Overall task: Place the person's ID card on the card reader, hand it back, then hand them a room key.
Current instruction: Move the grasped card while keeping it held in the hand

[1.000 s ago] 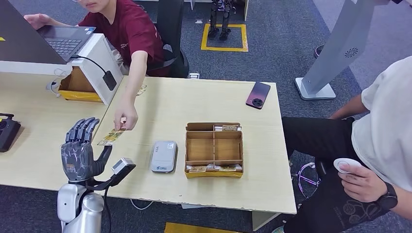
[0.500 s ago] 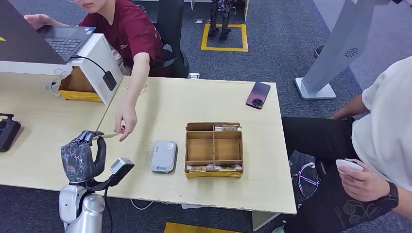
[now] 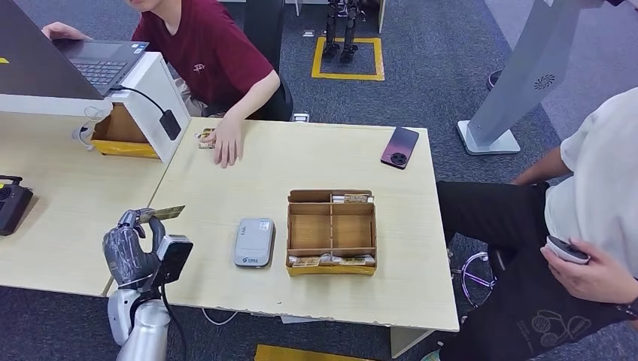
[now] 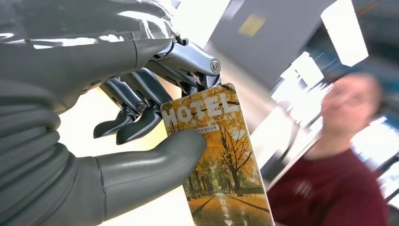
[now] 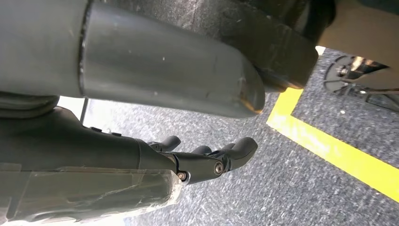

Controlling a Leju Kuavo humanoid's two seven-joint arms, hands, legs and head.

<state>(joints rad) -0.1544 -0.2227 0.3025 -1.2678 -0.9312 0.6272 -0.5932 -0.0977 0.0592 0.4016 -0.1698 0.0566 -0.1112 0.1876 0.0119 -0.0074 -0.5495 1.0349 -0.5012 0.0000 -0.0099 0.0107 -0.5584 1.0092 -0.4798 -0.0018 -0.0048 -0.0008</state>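
One card is sitting in the left hand, pinched between the thick thumb and the darker fingers; in the left wrist view the card is showing the word HOTEL over a picture of yellow autumn trees. The hand is hovering over the near left part of the desk, just left of the one grey card reader, which is lying flat and apart from the hand. Right of the reader, one brown cardboard tray is standing with several compartments; cards are lying along its near and far edges, too small to count.

Two people are sitting at the desk. One in a dark red shirt is at the far side, resting a hand on the desk's far left corner beside a small card-like thing that I cannot make out. The other, in a white shirt, is on the right, holding a small device. One dark phone is lying at the far right corner. One laptop is sitting on a white stand at the far left.

The right hand is hanging over grey carpet near a yellow floor line, fingers loosely curled and holding nothing.
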